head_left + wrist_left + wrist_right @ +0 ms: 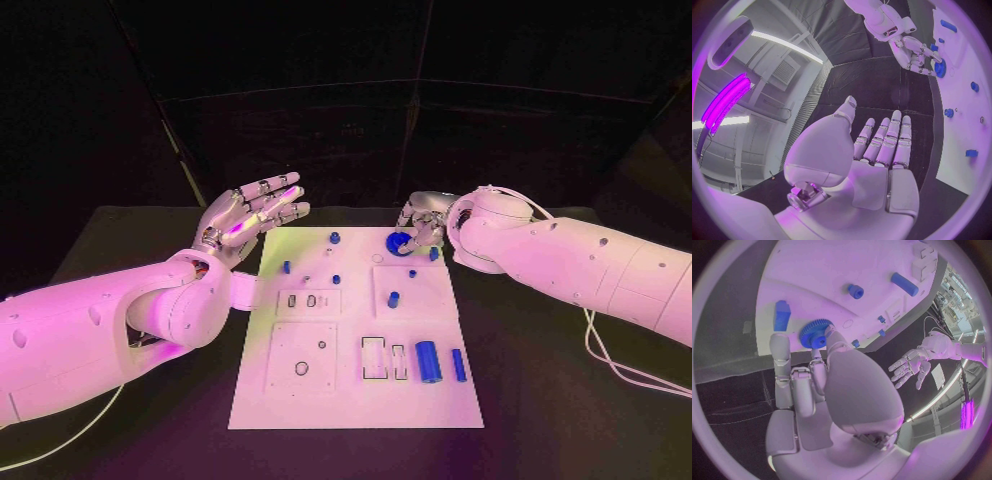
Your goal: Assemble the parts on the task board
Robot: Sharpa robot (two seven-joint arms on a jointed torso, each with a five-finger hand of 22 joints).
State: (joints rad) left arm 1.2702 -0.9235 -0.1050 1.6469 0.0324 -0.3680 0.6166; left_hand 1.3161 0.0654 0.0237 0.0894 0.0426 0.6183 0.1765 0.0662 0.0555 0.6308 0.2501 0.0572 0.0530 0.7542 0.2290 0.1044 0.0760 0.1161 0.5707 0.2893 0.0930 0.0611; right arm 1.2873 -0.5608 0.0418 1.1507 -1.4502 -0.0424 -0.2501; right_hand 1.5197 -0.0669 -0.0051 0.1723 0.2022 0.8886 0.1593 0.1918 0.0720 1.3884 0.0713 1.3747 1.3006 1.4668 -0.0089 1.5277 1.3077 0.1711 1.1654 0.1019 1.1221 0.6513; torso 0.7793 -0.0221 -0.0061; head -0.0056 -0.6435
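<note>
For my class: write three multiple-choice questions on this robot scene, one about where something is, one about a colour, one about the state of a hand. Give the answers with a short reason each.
1. Where on the task board is the blue gear?
A. near the far edge
B. near the edge closest to the robot
C. off the board, on the black table

2. What colour is the large cylinder lying near the board's close edge?
A. red
B. blue
C. yellow

3. What is the left hand doing?
A. gripping the gear
B. pressing on the board
C. raised with fingers apart, holding nothing

Answers: 1 A, the gear sits at the far end, at the right hand. 2 B, it is blue like the other parts. 3 C, the left wrist view shows an empty palm.
</note>
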